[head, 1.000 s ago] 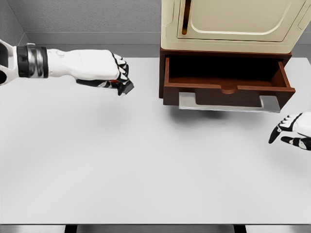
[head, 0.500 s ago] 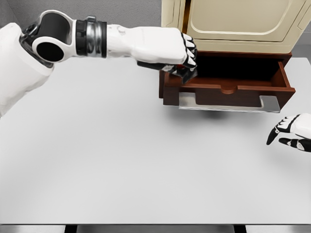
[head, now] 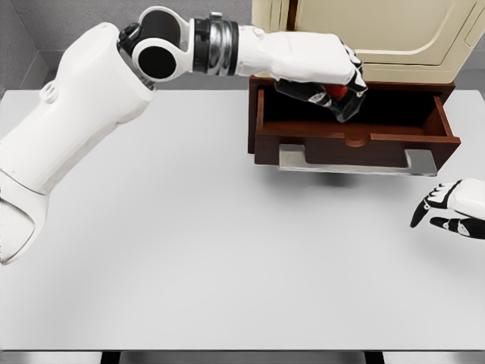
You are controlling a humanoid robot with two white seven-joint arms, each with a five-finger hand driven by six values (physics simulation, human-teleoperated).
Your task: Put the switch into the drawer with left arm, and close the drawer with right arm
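The left arm entered from the left edge and reached far across the white table (head: 189, 250), its upper arm and elbow filling the far left of the view. Its forearm ran rightward along the far edge of the table, in front of the cream cabinet (head: 364, 38). The left hand (head: 330, 80) hung over the open drawer (head: 356, 140), above the left half of its dark cavity. Its fingers were clenched around the switch (head: 339, 96), a small dark object with a red part showing between the black fingertips; most of it was hidden by the hand. The switch was above the inside of the drawer, held in the hand and not resting on the drawer floor as far as could be seen.

The drawer, of reddish-brown wood, stood pulled out toward the near side from beneath the cabinet. A grey metal handle (head: 356, 161) ran along the lower front of its panel.

Farther right, near the right edge of the table and nearer than the drawer, the right hand (head: 449, 208) was over the tabletop, well apart from the drawer front. Its fingers were released and loosely spread, grasping nothing.
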